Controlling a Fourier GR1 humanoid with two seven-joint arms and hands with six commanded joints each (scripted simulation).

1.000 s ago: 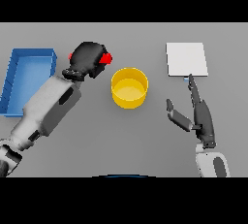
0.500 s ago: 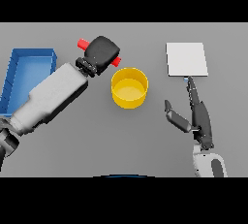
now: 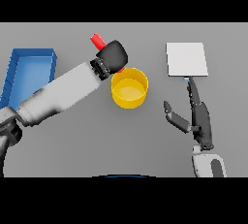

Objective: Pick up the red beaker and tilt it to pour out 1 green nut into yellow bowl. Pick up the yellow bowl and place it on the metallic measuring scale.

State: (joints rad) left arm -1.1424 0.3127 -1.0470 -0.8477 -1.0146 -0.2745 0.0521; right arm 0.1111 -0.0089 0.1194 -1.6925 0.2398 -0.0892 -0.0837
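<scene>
Surface [image 3: 72, 145]: plain grey, seen from above and carrying everything listed here.
Left hand [image 3: 112, 57]: raised above the surface just beyond the yellow bowl's far-left rim, at the end of a white and grey arm entering from the lower left; dark fingers curled shut around the red beaker.
Red beaker [image 3: 98, 40]: mostly hidden inside the left hand, tilted, with one red end sticking out toward the upper left and a sliver of red showing at the hand's lower right edge, over the bowl's rim.
Yellow bowl [image 3: 129, 88]: round, upright, near the centre of the surface; empty.
Metallic measuring scale [image 3: 187, 59]: pale square plate at the far right, well apart from the bowl.
Right hand [image 3: 198, 116]: at the right, just below the scale; fingers straight and pointing toward it, thumb spread out to the left, holding nothing.
Blue tray [image 3: 26, 70]: at the far left edge, partly behind the left arm.
</scene>
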